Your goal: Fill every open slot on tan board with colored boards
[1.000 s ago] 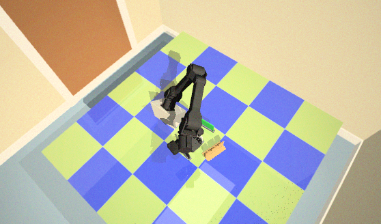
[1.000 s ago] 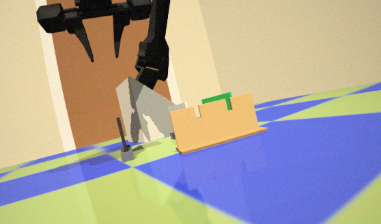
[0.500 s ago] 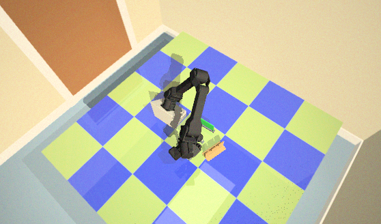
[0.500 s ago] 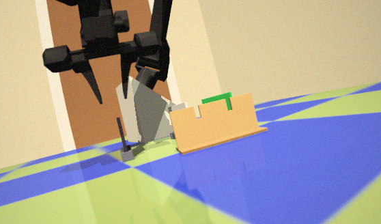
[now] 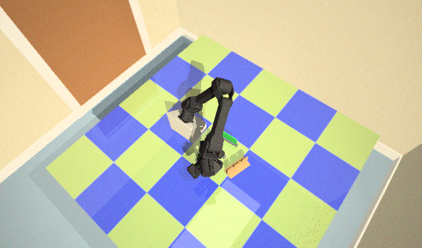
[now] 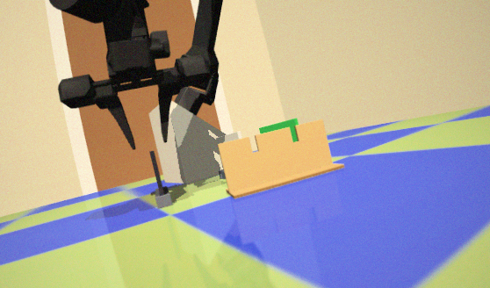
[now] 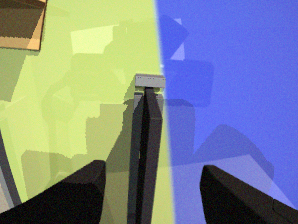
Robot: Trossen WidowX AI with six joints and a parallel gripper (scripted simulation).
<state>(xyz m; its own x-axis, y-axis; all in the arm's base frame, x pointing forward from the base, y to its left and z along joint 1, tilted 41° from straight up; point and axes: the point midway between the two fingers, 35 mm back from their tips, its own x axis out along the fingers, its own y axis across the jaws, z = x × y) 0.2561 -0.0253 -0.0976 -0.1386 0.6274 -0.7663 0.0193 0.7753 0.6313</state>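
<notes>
- I have the tan board standing upright on its long foot, off to one side of my gripper and lower than the fingertips. The wrist view puts it at the upper left.
- Its top edge has two notches cut down from it, and both read as open slots to me; green shows through one from behind.
- My gripper is partly open with nothing held, its two fingers apart and pointing down.
- Just below the tips I see the black board, upright and edge-on. In the wrist view it runs lengthwise between the fingers, with room on both sides.
- Its grey holder sits on the floor beneath; the exterior view shows the board's top edge just under fingertip level.
- At the left edge of my wrist view a pale board is cut off by the frame. It stands nearer the gripper than the green one does, and the exterior view shows only its top behind the tan board.
- The green board is farther from the gripper, behind the tan board in the exterior view, partly covered by my arm from above.
- Beyond them, the pale base block stands well apart from the fingers.
</notes>
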